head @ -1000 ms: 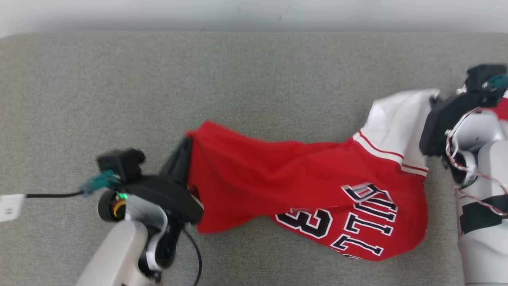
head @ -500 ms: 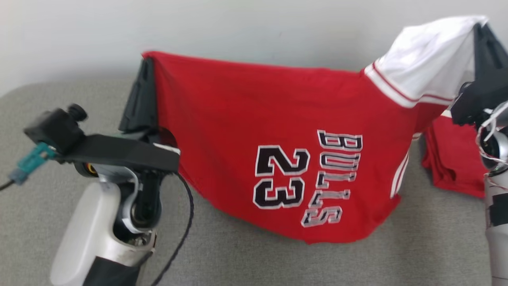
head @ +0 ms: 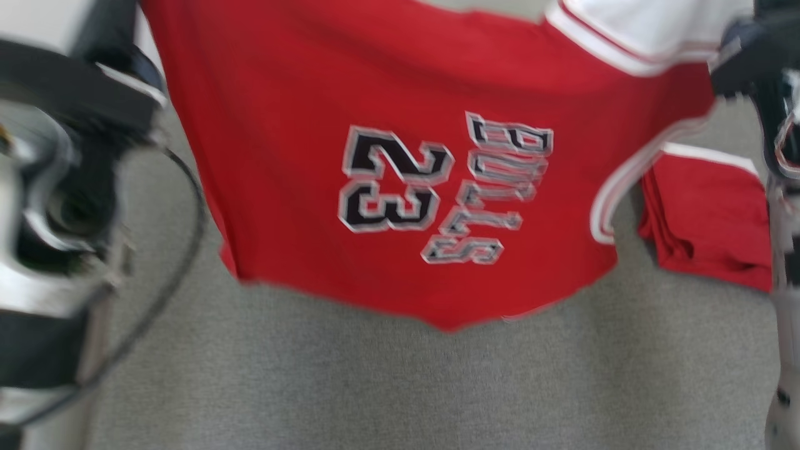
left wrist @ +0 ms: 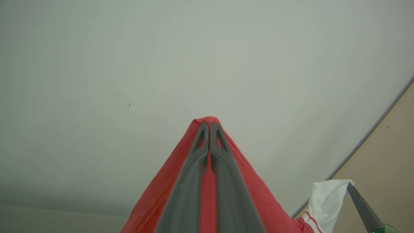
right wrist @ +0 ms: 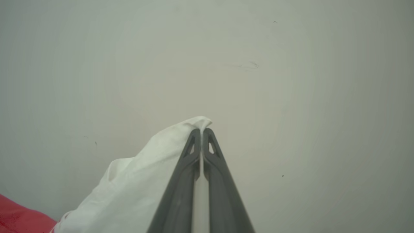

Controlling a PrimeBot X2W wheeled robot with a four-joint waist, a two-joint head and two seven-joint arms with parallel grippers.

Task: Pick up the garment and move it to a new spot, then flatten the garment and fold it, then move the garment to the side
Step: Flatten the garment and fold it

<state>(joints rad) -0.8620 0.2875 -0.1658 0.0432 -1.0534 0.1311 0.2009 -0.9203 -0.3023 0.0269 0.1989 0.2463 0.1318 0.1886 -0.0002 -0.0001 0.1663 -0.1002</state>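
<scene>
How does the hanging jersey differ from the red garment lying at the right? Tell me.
The jersey hangs spread out in the air; the other garment lies folded on the grey surface. The jersey shows black "23 BULLS" lettering; the other garment shows none. Both are red with white trim.

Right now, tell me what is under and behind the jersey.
Below the jersey, grey surface shows; a folded red cloth lies on it by the jersey's right side. The surface directly behind the hanging jersey is covered.
</scene>
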